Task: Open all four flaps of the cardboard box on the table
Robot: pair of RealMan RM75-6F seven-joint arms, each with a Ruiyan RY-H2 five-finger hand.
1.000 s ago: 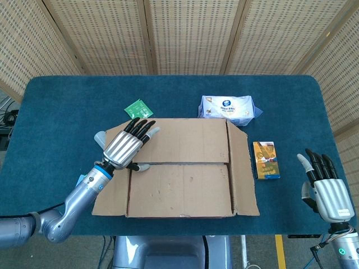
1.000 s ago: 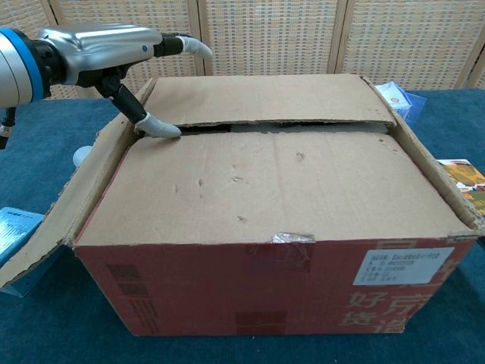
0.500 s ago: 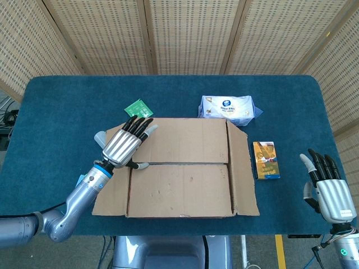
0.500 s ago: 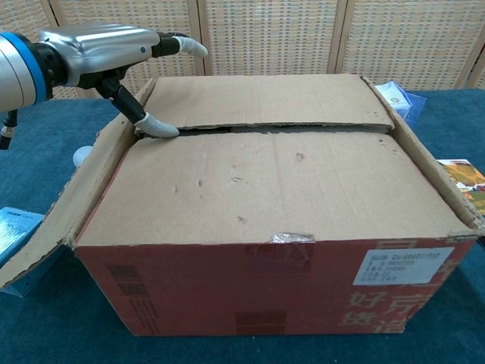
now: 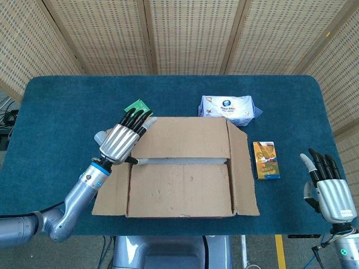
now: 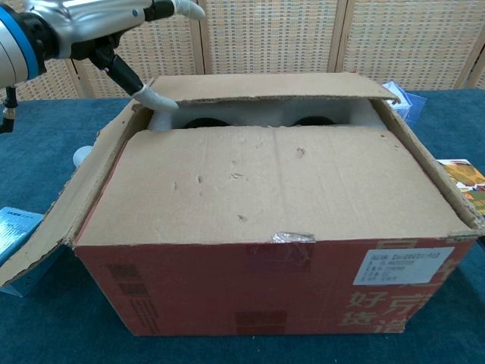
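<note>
On the blue tabletop [image 5: 67,106] we are seeing one cardboard box [image 5: 179,168], standing in the middle, near the front edge. Its far flap [image 6: 265,87] is lifting a little, so a gap is showing white padding inside; the near flap [image 6: 265,182] is lying flat. The left side flap [image 6: 68,220] is hanging outward, and the right side flap [image 5: 244,174] is also turning outward.

We are counting two robot hands. The left robot hand [image 5: 120,140] is lifting the left end of the far flap, with the thumb under its edge and the hand wide open. The right robot hand [image 5: 328,190] is hovering at the right front corner, well apart from the box, with fingers spread and holding nothing.

Beside the box there are one white packet [image 5: 230,108], one yellow small box [image 5: 266,159] and one green packet [image 5: 136,105]. Behind the tabletop, woven panels [image 5: 185,33] are standing as a wall.
</note>
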